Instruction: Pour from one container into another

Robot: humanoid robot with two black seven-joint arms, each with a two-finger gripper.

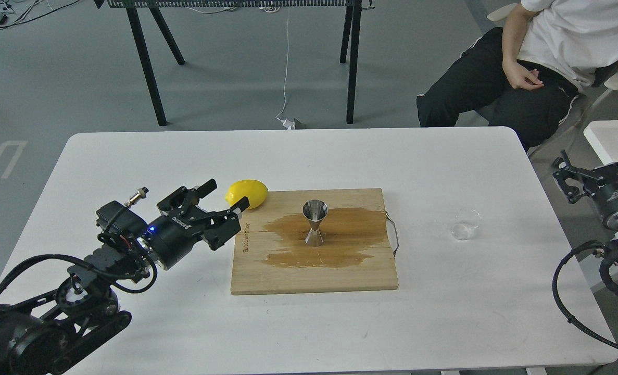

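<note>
Nothing is poured yet: the glass cup (465,224) sits ungrasped on the worktop (131,156) right of the board (288,276), its contents too clear to judge, and the jigger (315,223) stands upright on the board's wet stain. The left pincer (225,197) gapes wide and empty beside the lemon (246,193); the right pincer (595,166) looks spread off the worktop's edge.
</note>
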